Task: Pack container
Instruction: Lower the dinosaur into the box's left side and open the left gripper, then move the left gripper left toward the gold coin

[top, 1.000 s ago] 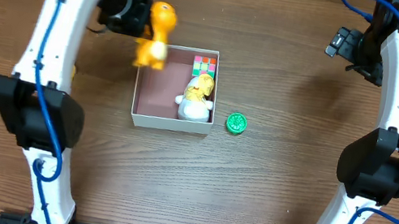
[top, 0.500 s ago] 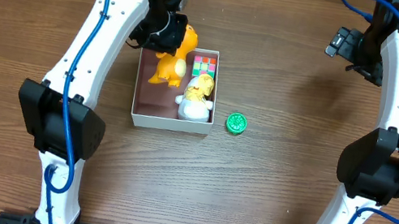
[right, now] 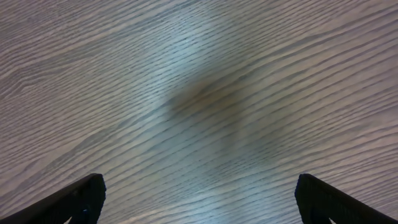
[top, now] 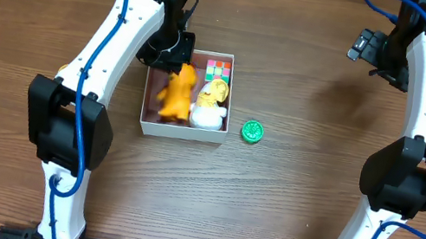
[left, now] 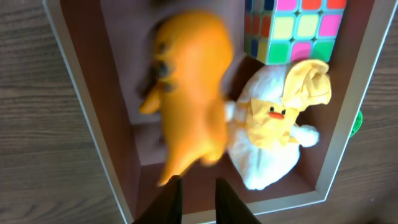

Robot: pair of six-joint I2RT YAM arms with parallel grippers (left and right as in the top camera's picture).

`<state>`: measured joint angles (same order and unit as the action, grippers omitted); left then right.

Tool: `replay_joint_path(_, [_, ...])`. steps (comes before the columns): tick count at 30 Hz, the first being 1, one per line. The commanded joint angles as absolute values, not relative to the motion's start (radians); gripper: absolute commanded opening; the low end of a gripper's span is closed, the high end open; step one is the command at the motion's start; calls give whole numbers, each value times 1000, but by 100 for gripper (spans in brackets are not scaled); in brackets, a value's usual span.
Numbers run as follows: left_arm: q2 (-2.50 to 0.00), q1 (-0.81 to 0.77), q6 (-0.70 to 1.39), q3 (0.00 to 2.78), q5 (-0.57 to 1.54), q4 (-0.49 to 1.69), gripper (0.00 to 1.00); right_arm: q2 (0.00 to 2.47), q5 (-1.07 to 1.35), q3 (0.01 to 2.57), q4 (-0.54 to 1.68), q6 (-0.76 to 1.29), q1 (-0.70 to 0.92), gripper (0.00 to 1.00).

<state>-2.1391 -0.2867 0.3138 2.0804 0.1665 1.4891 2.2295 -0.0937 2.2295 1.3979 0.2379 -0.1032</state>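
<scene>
Black left pincer (left: 198,185): nearly shut but empty, the orange toy (left: 189,99) just let go, as far as the blurred wrist view tells. Change: a second ago the toy hung outside the container (top: 182,134). Now it sits low in the left half, beside the duck plush (top: 210,106), container directly beneath the pincer. Judgement: the toy is already released. Green disc (top: 253,131) lies outside on the desk. Right pincer (right: 205,202) wide open, empty, well apart.

No text, label, brand, number or sign can be read in any of the three views. The small green cap (top: 252,131), right of centre in the overhead frame, bears pale marks too small to make out.
</scene>
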Motion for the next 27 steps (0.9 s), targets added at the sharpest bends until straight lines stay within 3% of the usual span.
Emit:
replay_joint_path(1, [-2138,-289,329,2079,156,1483,22,2185,-103,2229,1392,238,-103,100])
replay_joint_path(9, [-2137,-287,314,2092,157,1480,20,2185,-103,2229,1392,238,-103,100])
replay_joint_path(15, [-2135,-256,284,2204,104,1525,27,2185,-103,2229,1392,238,-103,100])
replay_joint_path(21, [-2135,-141,284,2373,-56,1681,46,2185,-103,2229,1392,238,-103,100])
replay_joint_path(23, [-2126,-90,244,2382,-55,1690,65,2185,-103,2229,1392,238,-103,100])
replay_joint_path(25, [-2119,-45,239,2382,-52,1690,70,2185,-103,2229,1392,238,-103,100])
replay_joint_path(27, [-2118,-2,237,2380,-52,1690,91,2185,-103,2229,1392,238,-103,100])
